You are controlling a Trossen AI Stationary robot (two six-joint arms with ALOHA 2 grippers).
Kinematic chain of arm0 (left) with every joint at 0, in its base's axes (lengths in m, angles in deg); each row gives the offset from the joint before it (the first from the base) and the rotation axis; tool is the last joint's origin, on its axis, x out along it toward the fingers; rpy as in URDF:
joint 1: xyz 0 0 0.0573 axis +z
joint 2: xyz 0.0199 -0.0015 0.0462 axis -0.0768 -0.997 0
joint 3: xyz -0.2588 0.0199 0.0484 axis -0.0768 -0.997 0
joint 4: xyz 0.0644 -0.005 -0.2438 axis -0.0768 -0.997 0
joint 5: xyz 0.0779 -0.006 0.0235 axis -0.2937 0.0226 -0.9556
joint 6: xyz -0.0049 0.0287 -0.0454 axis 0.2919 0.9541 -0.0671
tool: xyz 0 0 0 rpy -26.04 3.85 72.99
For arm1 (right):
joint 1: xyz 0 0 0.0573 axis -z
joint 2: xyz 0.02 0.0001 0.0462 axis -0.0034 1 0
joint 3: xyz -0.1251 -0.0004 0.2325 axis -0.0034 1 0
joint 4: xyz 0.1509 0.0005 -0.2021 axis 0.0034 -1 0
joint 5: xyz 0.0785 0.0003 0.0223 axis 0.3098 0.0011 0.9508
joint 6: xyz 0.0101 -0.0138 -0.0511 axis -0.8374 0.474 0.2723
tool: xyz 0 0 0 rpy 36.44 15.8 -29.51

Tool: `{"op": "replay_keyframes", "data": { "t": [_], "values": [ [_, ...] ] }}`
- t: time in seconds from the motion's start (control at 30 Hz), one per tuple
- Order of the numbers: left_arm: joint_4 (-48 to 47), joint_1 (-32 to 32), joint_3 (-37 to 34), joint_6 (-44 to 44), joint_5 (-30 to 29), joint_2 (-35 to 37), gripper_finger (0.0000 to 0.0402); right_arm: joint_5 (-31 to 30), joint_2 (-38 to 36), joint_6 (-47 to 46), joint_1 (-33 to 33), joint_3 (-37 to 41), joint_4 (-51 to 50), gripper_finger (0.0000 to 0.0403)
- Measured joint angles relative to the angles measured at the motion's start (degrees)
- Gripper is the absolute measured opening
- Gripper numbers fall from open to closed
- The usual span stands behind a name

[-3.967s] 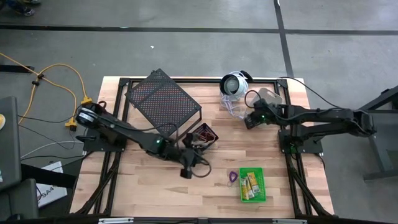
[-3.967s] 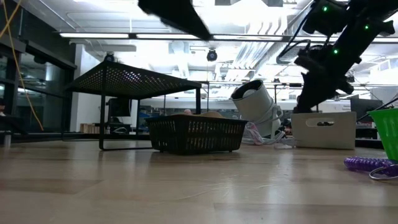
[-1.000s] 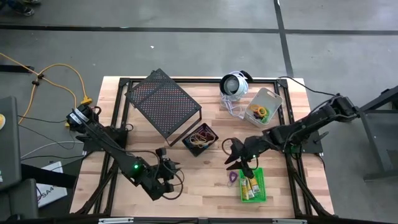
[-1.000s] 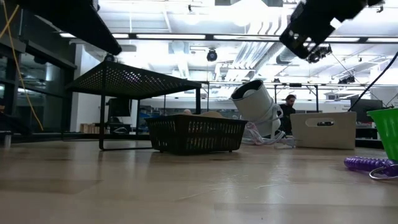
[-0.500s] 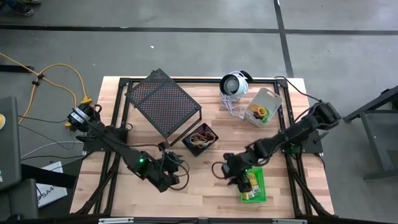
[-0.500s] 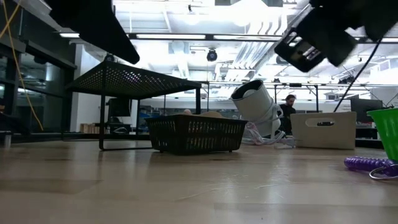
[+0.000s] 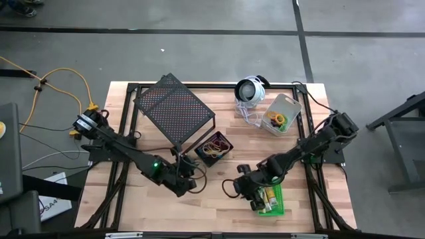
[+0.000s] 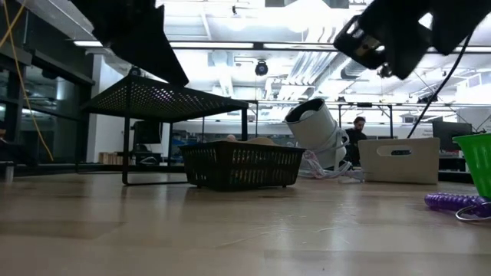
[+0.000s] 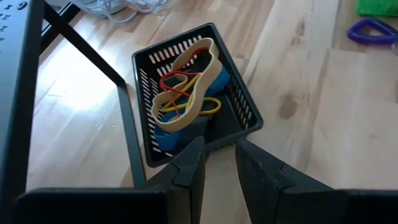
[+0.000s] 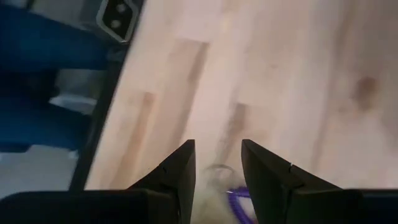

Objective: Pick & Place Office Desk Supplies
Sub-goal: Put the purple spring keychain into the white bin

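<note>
Black mesh forms the large rack at the bench's back left; just beside its front corner sits the small black bin, holding tangled elastic loops in tan, red and yellow over something blue. The left end effector hovers just in front of this bin, fingers slightly apart and gripping nothing. Farther right, a purple loop lies on the bare wood beside the green bin, which carries little yellow pieces. The right end effector hangs over that loop, fingers parted and empty, the purple coil showing between them. At the back right the grey bin holds orange and green loops, next to the round white device. No writing is readable.
</note>
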Motion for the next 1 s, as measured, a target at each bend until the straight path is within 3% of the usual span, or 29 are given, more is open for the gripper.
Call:
{"op": "replay_keyframes", "data": {
  "t": [0.17, 0.43, 0.63, 1.0],
  "values": [
    [0.00, 1.41, 0.00, 0.00, 0.01, 0.00, 0.0084, -1.77, 3.51, 0.02, -0.02, -3.59, -6.62, 0.0117],
    [0.06, 3.49, 0.00, 0.00, 0.04, 0.00, 0.0084, -2.12, 8.54, -1.74, 0.35, -5.54, -8.23, 0.0117],
    [0.60, 4.79, 0.00, 0.00, 0.08, -0.02, 0.0084, -3.53, 8.57, -14.53, 2.32, -5.57, -11.99, 0.0117],
    [1.31, 6.78, 0.00, 0.00, 0.08, -0.02, 0.0084, 7.36, 8.57, -34.02, 7.30, -5.57, -14.09, 0.0117]
  ]
}}
